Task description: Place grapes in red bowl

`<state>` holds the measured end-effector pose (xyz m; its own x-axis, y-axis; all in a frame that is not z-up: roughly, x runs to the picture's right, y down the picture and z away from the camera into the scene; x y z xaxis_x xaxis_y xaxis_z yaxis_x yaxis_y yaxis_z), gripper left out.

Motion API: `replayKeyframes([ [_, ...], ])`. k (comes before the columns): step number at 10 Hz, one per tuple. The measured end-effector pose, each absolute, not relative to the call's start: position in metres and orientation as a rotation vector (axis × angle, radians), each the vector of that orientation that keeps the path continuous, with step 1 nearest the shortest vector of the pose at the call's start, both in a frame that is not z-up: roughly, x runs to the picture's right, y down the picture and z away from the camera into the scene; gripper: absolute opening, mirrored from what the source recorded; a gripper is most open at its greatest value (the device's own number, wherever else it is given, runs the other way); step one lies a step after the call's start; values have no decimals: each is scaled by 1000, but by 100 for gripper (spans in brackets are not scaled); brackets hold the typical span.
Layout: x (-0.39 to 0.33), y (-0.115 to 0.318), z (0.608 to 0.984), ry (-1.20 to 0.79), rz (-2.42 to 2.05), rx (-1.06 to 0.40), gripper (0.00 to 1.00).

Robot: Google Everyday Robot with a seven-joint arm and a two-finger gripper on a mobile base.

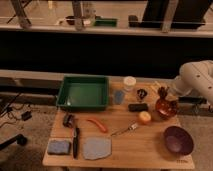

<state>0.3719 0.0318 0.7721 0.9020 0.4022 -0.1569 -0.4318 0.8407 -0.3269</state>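
Your worktop (145, 145) carries a green tray (83, 92) at its back left. Along the front left edge lie a sponge (59, 146), knife (75, 142) and grey cloth (96, 148). Mid-worktop you have a chilli (97, 124), fork (125, 131) and orange (144, 117). The purple bowl (178, 140) sits front right, the red bowl (165, 107) at the right edge, with the gripper (164, 94) just over it.

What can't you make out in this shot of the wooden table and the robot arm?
- Gripper, camera view: it sits right above the small shiny red bowl; its tip blends into dark clutter.
- Dark reddish-purple grapes: only a small blurred patch at the gripper.
- White robot arm: cut off by the right edge.
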Motion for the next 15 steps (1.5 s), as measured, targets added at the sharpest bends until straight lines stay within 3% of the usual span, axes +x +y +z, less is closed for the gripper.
replayKeyframes([
  [3, 381, 33, 774, 101, 477, -355, 3],
  [4, 381, 33, 774, 103, 476, -354, 7],
  [11, 379, 33, 775, 99, 474, -355, 74],
  [12, 378, 33, 775, 99, 473, -356, 79],
  [15, 379, 33, 775, 100, 475, -355, 80],
])
